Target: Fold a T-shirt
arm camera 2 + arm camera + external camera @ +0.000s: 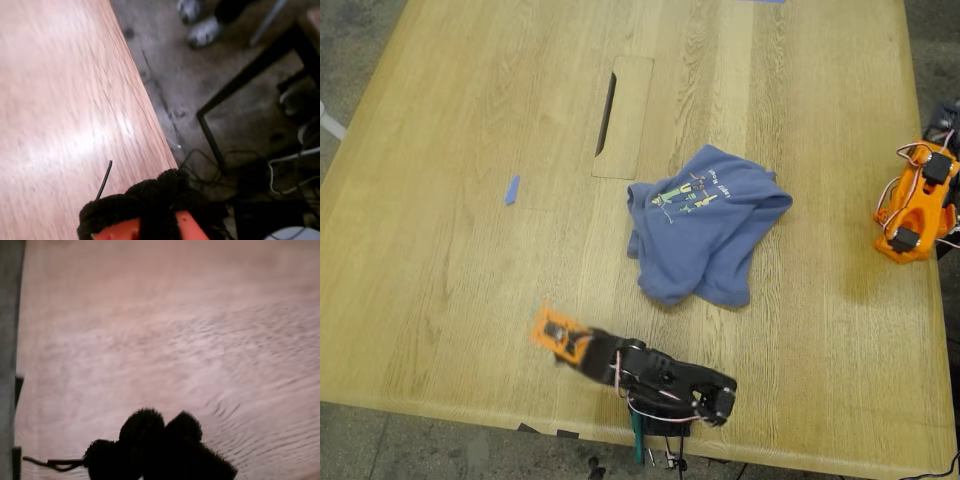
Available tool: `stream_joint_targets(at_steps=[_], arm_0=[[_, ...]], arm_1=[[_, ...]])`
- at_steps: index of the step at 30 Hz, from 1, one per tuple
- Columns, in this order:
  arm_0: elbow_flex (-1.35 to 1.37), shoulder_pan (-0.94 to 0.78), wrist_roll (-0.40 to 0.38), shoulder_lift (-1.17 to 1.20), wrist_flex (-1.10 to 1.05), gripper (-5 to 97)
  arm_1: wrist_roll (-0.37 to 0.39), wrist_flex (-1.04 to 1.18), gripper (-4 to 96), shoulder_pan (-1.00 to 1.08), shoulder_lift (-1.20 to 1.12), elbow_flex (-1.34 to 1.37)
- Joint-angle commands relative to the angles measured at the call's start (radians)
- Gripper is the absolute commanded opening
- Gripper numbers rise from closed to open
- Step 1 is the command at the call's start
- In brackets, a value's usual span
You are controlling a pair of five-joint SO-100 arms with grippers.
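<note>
Even, bright overhead light in the exterior view; both wrist views smear with motion blur and pinkish glare

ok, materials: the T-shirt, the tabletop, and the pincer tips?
T-shirt: soft knit, likely cotton; matte, crumpled folds. Tabletop: light wood or veneer, visible grain, satin sheen. Tips of my second pincer: black fuzzy covering, maybe felt or foam; too blurred to say.
</note>
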Motion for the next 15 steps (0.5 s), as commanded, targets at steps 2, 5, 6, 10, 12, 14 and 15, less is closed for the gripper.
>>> stream_joint_targets(at_steps=[2,5,6,10,12,14,15], arm_0=[[-0.029,-0.147,-0.021,0.112,0.138,0],[-0.023,-0.23,-0.08,0.112,0.291,0],[-0.018,-0.235,-0.13,0.11,0.299,0],[-0.018,-0.23,-0.242,0.112,0.299,0],[-0.018,-0.23,-0.307,0.112,0.299,0],[-0.018,-0.229,-0.354,0.112,0.298,0],[-0.018,-0.229,-0.364,0.112,0.298,0]], arm_1=[[-0.002,0.164,0.1,0.112,0.009,0.029],[0.028,0.227,0.1,0.143,0.009,0.037],[0.026,0.227,0.1,0.146,0.009,0.037],[0.055,0.218,0.1,0.144,0.009,0.043],[0.075,0.209,0.1,0.15,0.009,0.052],[0.086,0.209,0.1,0.169,0.009,0.06],[0.083,0.209,0.1,0.179,0.011,0.064]])
